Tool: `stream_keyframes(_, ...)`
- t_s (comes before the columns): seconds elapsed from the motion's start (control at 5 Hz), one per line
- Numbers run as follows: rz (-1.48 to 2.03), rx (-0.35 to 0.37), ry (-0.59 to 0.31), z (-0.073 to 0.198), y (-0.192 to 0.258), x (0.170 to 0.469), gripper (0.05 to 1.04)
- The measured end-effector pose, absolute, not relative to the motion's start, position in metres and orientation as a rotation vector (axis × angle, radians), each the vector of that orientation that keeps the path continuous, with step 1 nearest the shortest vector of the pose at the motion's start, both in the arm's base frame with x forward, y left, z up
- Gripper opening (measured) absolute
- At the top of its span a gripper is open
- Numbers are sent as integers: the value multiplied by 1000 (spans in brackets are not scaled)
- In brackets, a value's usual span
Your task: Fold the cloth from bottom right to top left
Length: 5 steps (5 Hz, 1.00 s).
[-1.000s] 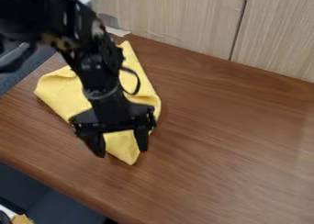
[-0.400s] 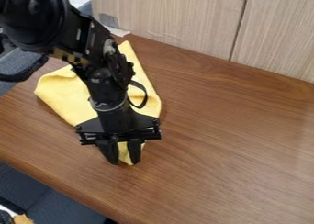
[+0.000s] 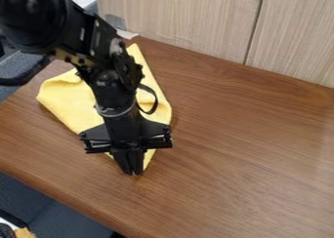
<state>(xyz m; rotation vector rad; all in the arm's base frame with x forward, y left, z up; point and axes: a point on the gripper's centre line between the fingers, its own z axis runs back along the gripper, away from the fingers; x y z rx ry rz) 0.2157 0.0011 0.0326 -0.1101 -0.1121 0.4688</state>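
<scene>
"Yellow fabric cloth, where's it at?"

"L side of view, flat-ish on the brown wood-grain worktop. One pt goes up twd the pale wood-grain panel, a blunt corner sits out L, and the lower end narrows twd btm of view."

"And the black two-finger end effector?"

"Right at that narrow lower end, tips pointing down. Fingers abt together, thin slit betw them. Yellow shows on both sides, just above the tips."

"Got hold of the cloth?"

"Can't tell for sure. Tips are at the corner, but whether fabric's pinched betw them is hidden."

"Arm pos?"

"Black jointed robot arm comes in from upper L, slants down over the mid of the cloth & hides a strip of it. Thin black cable loop sticks out on the R side of the arm, over the cloth."

"Anything else, quick?"

"Panel runs along the back edge, dark vert. seam in it. Small white scrap near its L end. Dark blue-grey surface past the worktop edge, btm L, w/ a tan item in the corner, too cut off to ID."
</scene>
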Motion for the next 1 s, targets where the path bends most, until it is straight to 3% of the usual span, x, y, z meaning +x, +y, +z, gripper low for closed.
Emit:
stream_keyframes(0.2,489,-196,-74,52,10,226,53)
stream_keyframes(0.4,532,-227,-91,74,22,243,52)
stream_keyframes(0.6,575,-247,-148,100,33,268,52)
stream_keyframes(1.0,693,-251,-198,113,60,321,52)
